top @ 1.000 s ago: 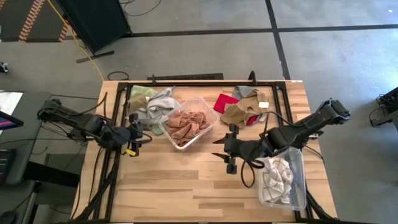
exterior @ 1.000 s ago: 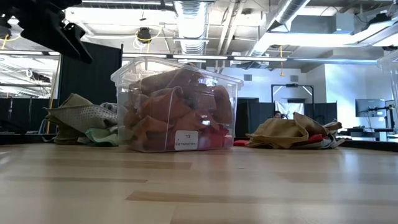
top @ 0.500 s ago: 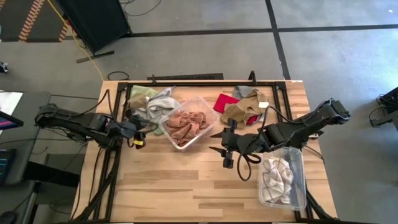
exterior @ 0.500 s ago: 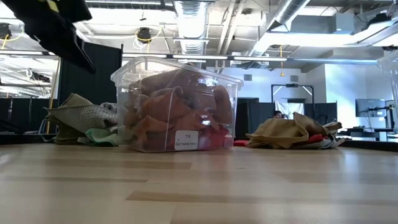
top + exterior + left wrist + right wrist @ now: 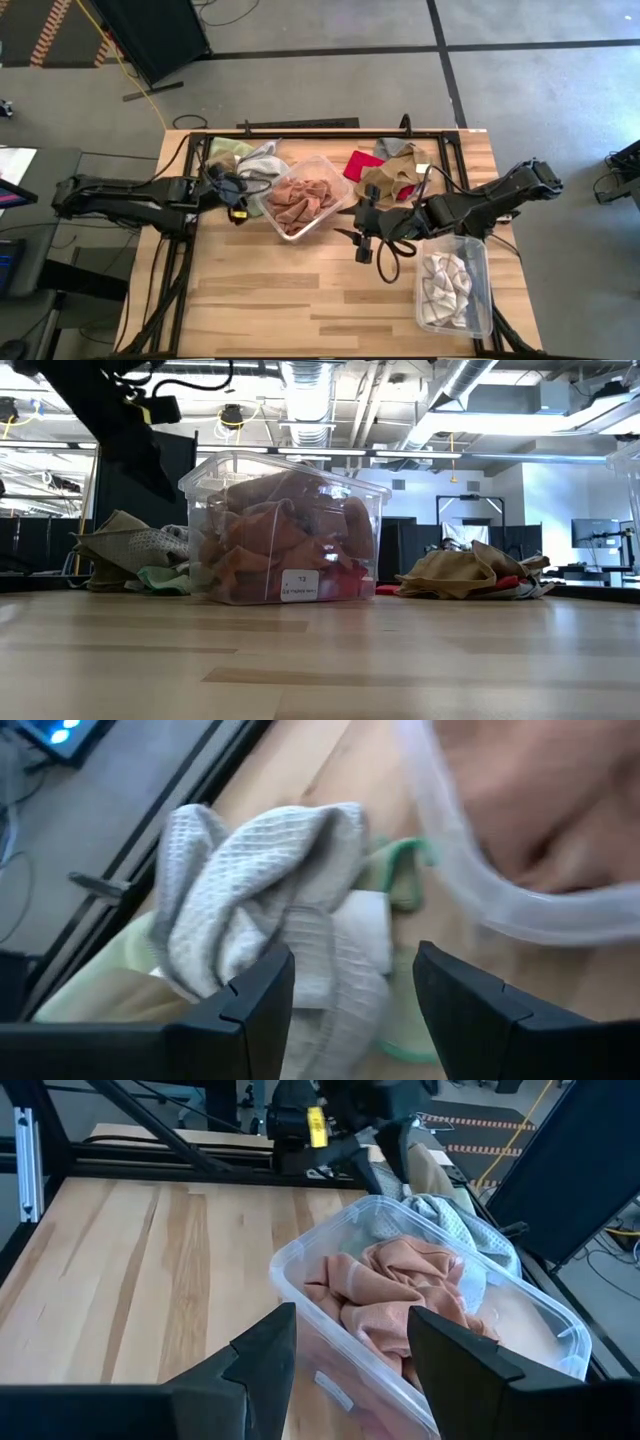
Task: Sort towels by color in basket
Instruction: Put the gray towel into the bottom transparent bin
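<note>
White label (image 5: 300, 586) on clear bin (image 5: 285, 525): "12"; smaller print unreadable.

Your wood bench (image 5: 270, 290) carries: clear bin (image 5: 335, 205) of rust cloth, center toward far edge | grey towel (image 5: 258, 163) and green towel (image 5: 225, 148), far-left corner | tan towel (image 5: 385, 180) over red towel (image 5: 360, 163), far-right | second bin (image 5: 484, 290), near-right corner, holding checked cloth.
</note>
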